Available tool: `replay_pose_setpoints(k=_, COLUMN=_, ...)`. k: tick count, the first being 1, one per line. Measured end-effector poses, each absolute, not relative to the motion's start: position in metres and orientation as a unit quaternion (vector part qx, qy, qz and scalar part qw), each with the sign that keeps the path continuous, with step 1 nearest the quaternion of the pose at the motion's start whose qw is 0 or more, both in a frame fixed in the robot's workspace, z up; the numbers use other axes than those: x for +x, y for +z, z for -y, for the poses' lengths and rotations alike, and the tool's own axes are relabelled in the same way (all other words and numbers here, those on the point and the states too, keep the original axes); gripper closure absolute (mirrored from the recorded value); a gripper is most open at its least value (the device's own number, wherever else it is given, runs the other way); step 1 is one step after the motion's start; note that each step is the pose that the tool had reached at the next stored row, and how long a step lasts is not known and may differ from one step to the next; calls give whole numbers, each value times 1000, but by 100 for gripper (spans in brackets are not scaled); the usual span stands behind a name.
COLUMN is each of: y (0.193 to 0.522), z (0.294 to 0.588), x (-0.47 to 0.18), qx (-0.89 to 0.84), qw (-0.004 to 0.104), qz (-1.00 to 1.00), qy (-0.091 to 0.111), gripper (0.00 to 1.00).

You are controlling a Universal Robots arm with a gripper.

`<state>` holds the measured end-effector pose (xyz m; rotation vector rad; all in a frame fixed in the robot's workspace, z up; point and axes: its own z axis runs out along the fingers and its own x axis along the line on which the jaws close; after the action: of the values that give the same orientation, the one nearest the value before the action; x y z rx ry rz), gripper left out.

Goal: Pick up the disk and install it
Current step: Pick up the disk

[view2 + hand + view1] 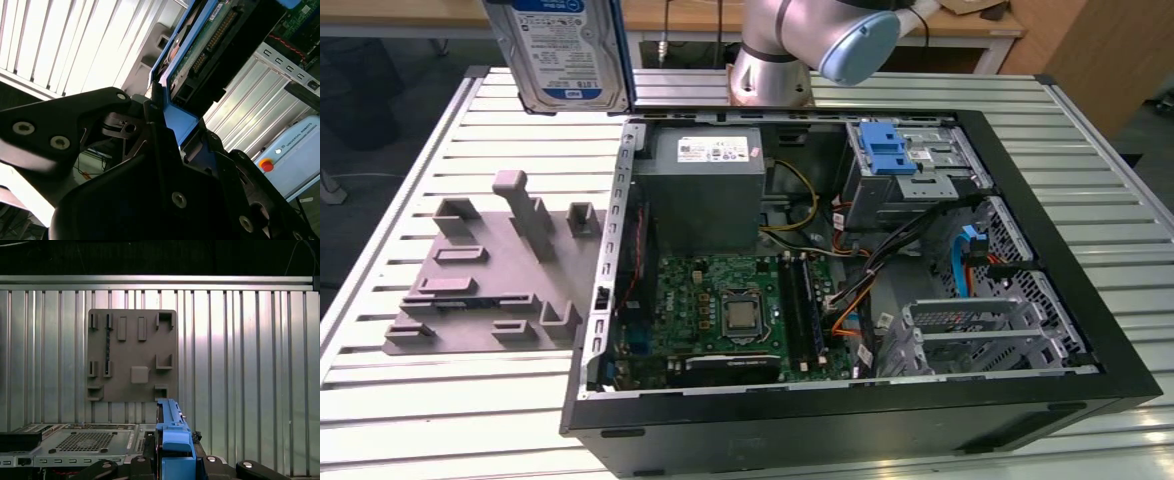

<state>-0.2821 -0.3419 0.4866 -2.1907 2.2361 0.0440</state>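
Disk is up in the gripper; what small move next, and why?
Probably carry the disk toward the exterior view's right, over the drive cage. It hangs above the table, outside the open case, and the gripper is shut on its blue bracket.

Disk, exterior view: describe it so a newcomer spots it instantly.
Start from the open black computer case on the slatted metal table. Just past the case's far corner on the exterior view's left, the disk stands upright in the air. It is the flat silver-grey slab with a white-and-blue label and blue edge bracket, unlike the grey power-supply box inside the case.
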Motion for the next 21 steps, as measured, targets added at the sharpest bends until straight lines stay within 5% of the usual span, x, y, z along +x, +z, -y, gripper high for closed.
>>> replay_pose_setpoints(k=21, y=486, z=352, x=-272, qx=-700, qw=5, qz=-714, qy=14, gripper=63)
